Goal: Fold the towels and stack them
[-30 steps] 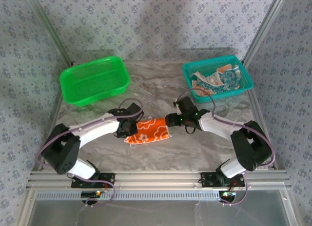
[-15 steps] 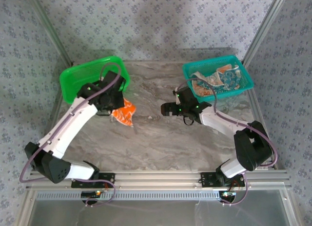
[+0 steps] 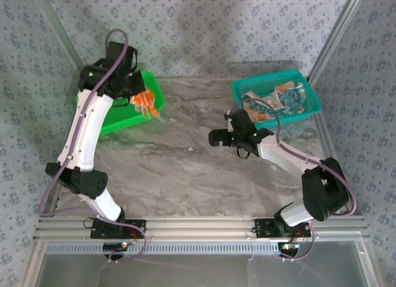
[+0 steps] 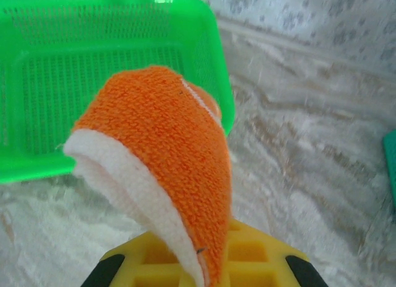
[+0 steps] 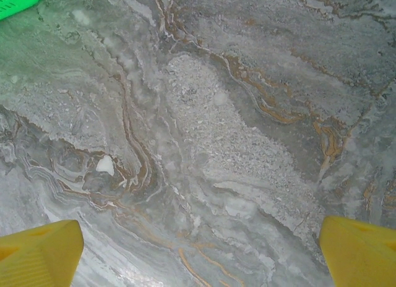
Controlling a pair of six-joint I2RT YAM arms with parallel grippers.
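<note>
Left gripper is clamped on the folded orange towel, held aloft by the green basket. Right gripper is wide apart over bare counter. Risk: if released here (near the rim), the fold could spring open or snag the edge.

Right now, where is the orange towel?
In the top view, upper left: the orange towel hangs from the shut left claw above the right edge of the green basket.
</note>
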